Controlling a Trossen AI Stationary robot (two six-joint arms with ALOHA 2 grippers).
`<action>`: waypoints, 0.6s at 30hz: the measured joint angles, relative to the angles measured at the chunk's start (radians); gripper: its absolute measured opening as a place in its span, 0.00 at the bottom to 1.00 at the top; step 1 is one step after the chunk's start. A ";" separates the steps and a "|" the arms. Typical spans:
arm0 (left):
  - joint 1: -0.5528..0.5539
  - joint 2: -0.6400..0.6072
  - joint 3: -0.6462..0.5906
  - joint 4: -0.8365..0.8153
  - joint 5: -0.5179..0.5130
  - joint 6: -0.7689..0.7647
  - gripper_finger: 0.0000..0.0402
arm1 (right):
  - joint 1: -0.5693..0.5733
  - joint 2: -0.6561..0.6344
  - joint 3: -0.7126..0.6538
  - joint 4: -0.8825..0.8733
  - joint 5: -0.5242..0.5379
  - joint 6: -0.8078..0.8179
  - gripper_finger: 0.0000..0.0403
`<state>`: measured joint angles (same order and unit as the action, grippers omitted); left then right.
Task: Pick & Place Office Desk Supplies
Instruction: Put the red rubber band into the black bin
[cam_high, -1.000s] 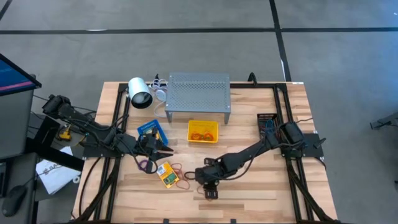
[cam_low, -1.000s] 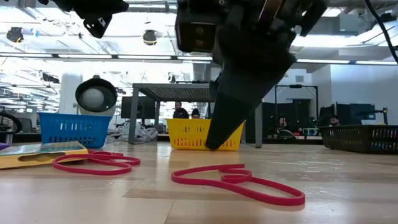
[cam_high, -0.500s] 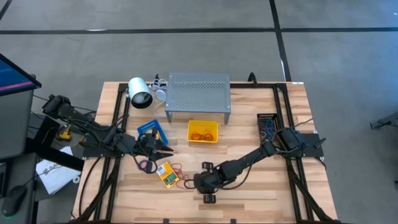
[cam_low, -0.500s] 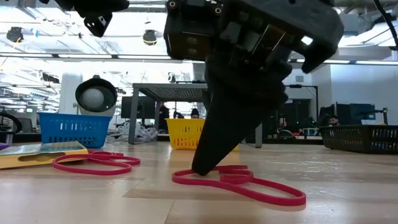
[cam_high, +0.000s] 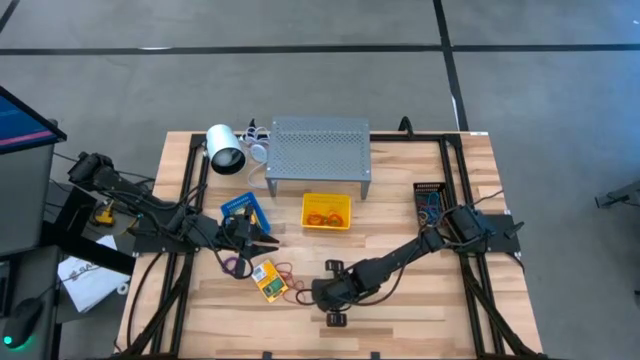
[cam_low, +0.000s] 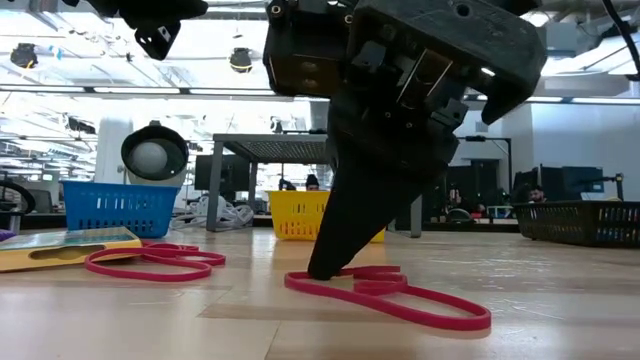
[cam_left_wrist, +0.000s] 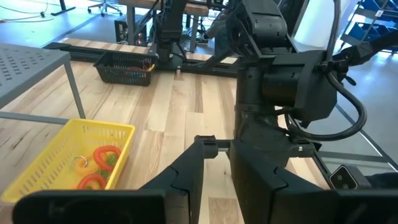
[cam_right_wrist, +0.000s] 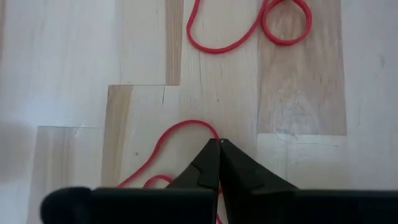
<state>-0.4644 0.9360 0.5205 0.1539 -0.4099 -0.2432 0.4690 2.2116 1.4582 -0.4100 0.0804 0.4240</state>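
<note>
Bare wood rings the right pincer (cam_right_wrist: 219, 144), pinched shut on a red rubber band (cam_right_wrist: 166, 138).

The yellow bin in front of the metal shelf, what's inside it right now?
Inside the yellow bin lie a few rubber bands, orange and red with a bit of green. Its near wall hides part of the floor in the left wrist view, so an exact count isn't possible.

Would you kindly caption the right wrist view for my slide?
Right claw shut on a red rubber band lying on the wooden table.
</note>
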 joint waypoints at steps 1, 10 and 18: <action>0.000 0.000 0.000 0.000 0.000 0.000 0.19 | 0.000 -0.003 0.005 -0.012 0.003 0.000 0.00; 0.000 0.000 0.000 0.001 0.000 0.000 0.19 | -0.003 -0.091 0.002 -0.205 0.059 0.006 0.00; 0.000 0.000 0.000 0.004 0.000 0.000 0.19 | -0.023 -0.149 0.002 -0.304 0.132 0.013 0.00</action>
<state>-0.4644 0.9360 0.5205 0.1578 -0.4099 -0.2436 0.4463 2.0626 1.4601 -0.7144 0.2126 0.4371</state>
